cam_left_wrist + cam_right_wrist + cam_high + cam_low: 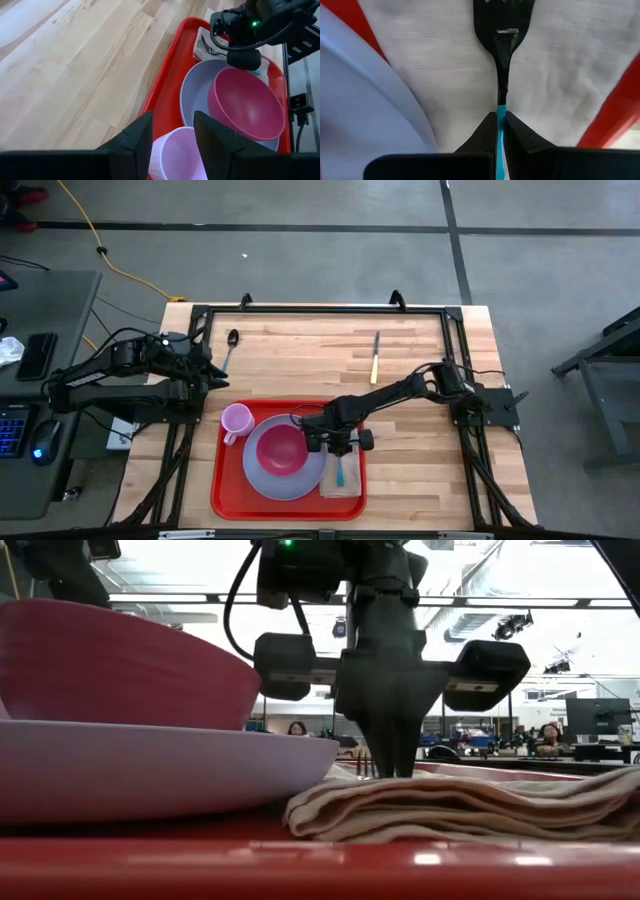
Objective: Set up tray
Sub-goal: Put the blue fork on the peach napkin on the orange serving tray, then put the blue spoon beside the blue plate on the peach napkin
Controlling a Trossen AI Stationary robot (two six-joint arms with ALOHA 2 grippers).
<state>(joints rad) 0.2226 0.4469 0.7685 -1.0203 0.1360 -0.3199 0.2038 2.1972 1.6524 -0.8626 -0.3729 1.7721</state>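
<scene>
Fingers of the right gripper pinch the teal handle of a fork, closed tight on it; the fork's dark head lies on a pale folded napkin. Left gripper fingers stand apart with nothing between them, hovering short of the pink cup.

Surface: light wood-plank tabletop inside a black frame; grey concrete floor around it, with a yellow cable at upper left of the high view. Desk with keyboard and phone at far left edge.

Tray, red, sits low-centre in the high view, near the tabletop's front edge. On it: lavender plate carrying a deep pink bowl, the cup at the tray's upper-left corner, the napkin at its lower right.

View differences: only the high view shows a spoon at upper left of the tabletop and a yellow-handled utensil upper centre, probably a knife, too small to be sure. Low view alone shows the room behind: ceiling lights, monitors, people seated far off. It also shows the napkin's stacked folds beside the plate rim.

Edges: napkin lies just beside the plate, close to the tray's right rim. Bare wood lies right of the tray and across the upper middle.
</scene>
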